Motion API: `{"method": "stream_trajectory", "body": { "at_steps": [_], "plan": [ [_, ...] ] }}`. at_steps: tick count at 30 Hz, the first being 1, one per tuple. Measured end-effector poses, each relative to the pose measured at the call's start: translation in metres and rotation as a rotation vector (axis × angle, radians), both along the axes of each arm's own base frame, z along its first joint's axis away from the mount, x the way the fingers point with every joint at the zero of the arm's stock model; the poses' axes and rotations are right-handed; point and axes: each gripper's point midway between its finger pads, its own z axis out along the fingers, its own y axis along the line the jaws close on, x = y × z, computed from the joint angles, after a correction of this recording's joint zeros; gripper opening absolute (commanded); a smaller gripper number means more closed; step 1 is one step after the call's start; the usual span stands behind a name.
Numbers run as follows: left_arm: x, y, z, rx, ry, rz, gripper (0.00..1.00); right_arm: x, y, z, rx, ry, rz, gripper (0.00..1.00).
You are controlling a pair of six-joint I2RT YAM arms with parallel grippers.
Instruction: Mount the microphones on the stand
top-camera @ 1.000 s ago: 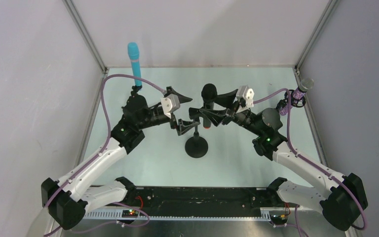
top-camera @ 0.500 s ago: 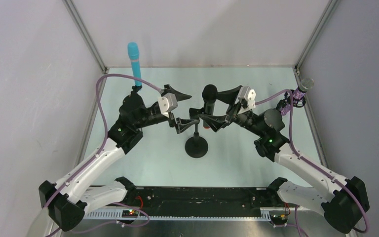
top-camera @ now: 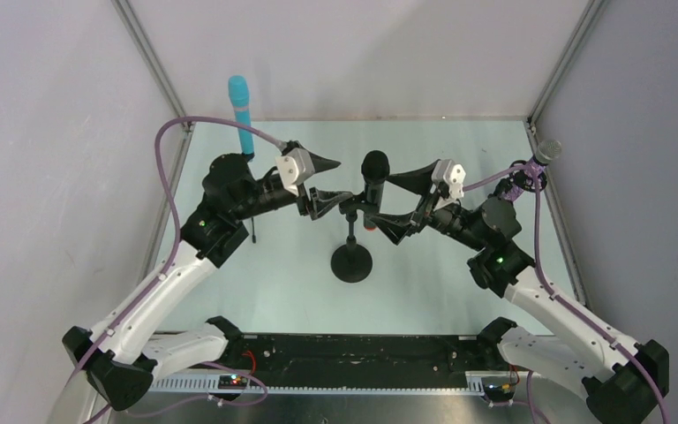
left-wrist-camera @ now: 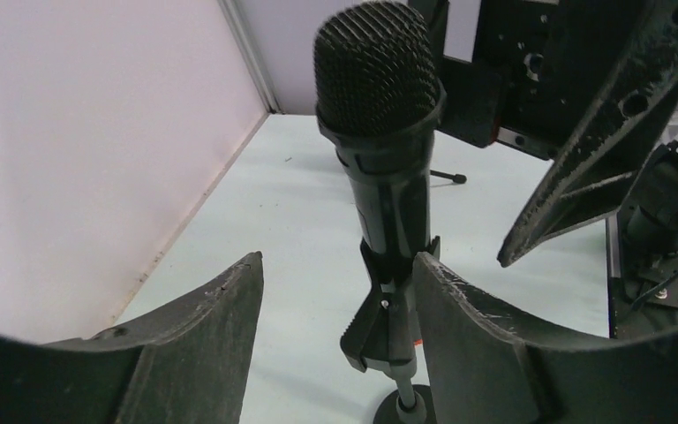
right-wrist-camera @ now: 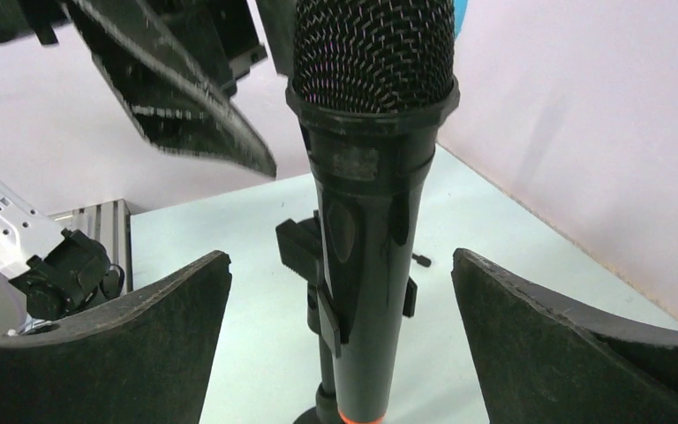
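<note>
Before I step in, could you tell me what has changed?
The right gripper let go of the black microphone with the orange end, opened wide and backed off only slightly. The left gripper rose a little, narrowing by the black stand clip. That microphone stayed clipped; the cyan-blue microphone and glittery purple microphone stayed put.

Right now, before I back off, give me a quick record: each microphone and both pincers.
black microphone: upright, in clip of centre stand
cyan microphone: upright, back left, lower end hidden
purple microphone: tilted, far right, mount unclear
left pincer: open, flanking the clip
right pincer: open, either side of black microphone, not touching
</note>
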Motion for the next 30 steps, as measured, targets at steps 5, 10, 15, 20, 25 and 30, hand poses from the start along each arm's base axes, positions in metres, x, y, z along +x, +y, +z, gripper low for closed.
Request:
{"method": "stream_trajectory", "body": {
  "at_steps": [5,10,15,20,25,30],
  "plan": [
    [0.002,0.002,0.006,0.012,0.020,0.019,0.60,-0.006,-0.011,-0.012,-0.024,0.027,-0.017,0.99],
    [0.003,0.002,-0.007,0.042,0.069,0.027,0.52,-0.008,-0.018,-0.029,-0.052,0.065,-0.035,1.00],
    [0.008,-0.001,-0.017,0.056,0.109,0.027,0.39,-0.005,-0.021,-0.044,-0.080,0.105,-0.053,0.99],
    [0.012,-0.006,-0.022,0.067,0.137,0.022,0.27,-0.004,-0.022,-0.047,-0.088,0.117,-0.060,0.99],
    [0.013,-0.011,-0.023,0.071,0.141,0.011,0.12,-0.003,-0.022,-0.050,-0.093,0.123,-0.062,1.00],
    [0.011,-0.017,-0.030,0.084,0.154,-0.010,0.04,-0.002,-0.023,-0.050,-0.094,0.128,-0.070,0.99]
  ]
}}
